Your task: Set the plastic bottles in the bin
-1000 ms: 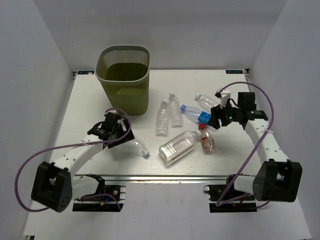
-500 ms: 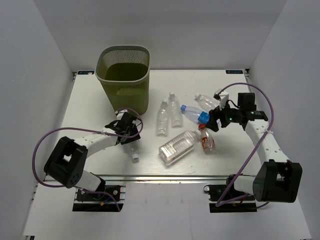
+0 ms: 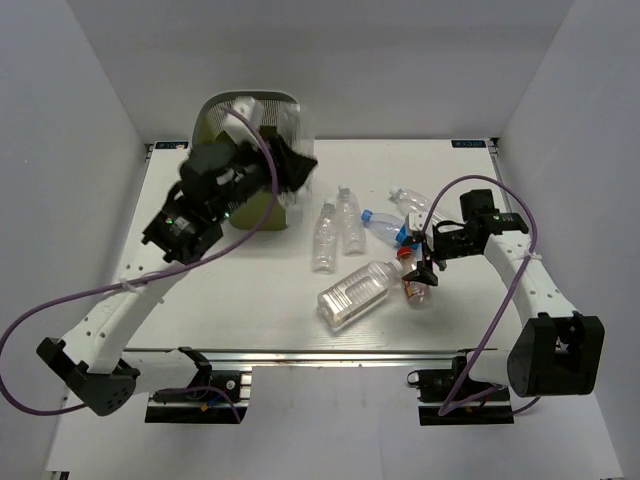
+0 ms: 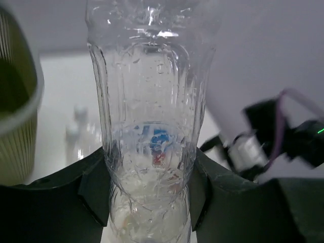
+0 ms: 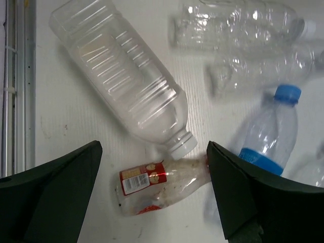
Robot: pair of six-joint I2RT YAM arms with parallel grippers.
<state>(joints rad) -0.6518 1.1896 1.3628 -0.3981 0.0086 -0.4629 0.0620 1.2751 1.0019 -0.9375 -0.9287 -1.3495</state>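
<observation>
the left end effector (image 4: 149,202) has clamped onto a clear bottle (image 4: 152,101) that lay on the table (image 3: 200,300) in front of the bin (image 4: 20,142), and has swung it up level with the rim. the right end effector (image 3: 424,260) has spread wide and shifted over the red-labelled bottle (image 5: 152,185).

We find the bin (image 3: 258,212) largely hidden behind the left arm (image 3: 215,190) in the top view, and the held bottle (image 3: 292,150) smeared by blur there. In the left wrist view, its neck and base run off frame. In the right wrist view, the blue-capped bottle (image 5: 268,136) has its base hidden behind the right fingers (image 5: 243,192).
</observation>
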